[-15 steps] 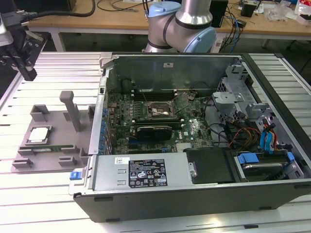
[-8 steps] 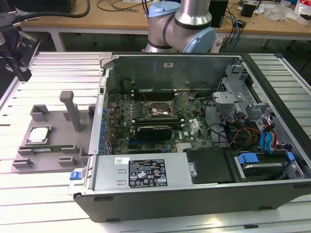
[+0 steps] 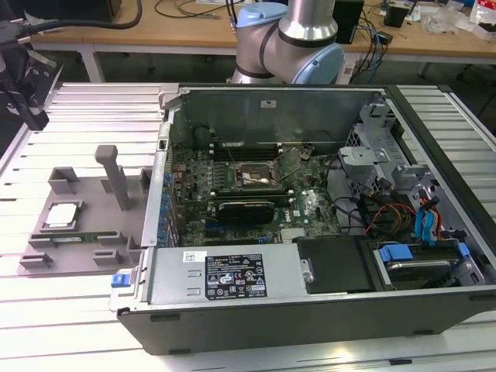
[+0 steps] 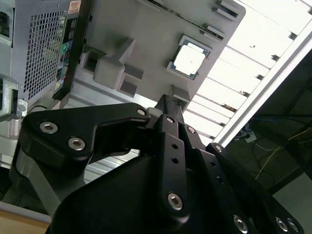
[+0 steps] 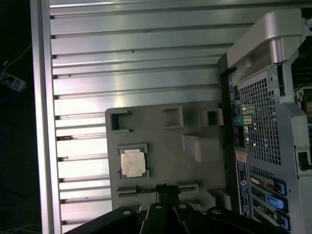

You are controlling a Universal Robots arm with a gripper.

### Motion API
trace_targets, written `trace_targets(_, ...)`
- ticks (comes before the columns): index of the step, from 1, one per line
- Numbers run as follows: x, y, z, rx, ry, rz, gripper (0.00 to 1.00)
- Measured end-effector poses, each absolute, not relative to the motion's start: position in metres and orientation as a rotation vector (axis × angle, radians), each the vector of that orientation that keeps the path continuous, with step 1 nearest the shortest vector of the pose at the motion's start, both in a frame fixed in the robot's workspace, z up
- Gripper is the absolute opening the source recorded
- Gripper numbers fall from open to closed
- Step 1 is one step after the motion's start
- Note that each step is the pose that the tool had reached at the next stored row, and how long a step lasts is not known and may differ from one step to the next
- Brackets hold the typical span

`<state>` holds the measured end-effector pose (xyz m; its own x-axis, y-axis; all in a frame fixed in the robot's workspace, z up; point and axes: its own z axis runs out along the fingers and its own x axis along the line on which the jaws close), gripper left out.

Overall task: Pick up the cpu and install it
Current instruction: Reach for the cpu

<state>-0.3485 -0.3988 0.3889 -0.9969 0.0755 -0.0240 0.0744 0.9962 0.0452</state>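
The cpu (image 3: 62,215) is a small square chip with a pale silver top. It lies flat in a recess of the grey fixture tray (image 3: 93,194) at the exterior view's left, outside the computer case. Both wrist views look down on the cpu (image 5: 132,162) (image 4: 190,61) from well above. My gripper (image 5: 165,189) (image 4: 168,100) hangs high over the tray's edge, apart from the chip. Its black fingers are pressed together with nothing between them. The dark socket frame (image 3: 252,177) sits open on the green motherboard inside the case.
A long green memory stick (image 3: 77,238) lies in a slot beside the chip. A tall grey post (image 3: 116,174) stands on the tray. The open case wall (image 3: 159,178) rises right next to the tray. Cables and drive bays (image 3: 403,209) crowd the case's far side.
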Motion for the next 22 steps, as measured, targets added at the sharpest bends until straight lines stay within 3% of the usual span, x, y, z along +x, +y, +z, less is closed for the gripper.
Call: trace_targets(22,-0.38,-0.397,0.382,0.116,3.113,0.041,0.11)
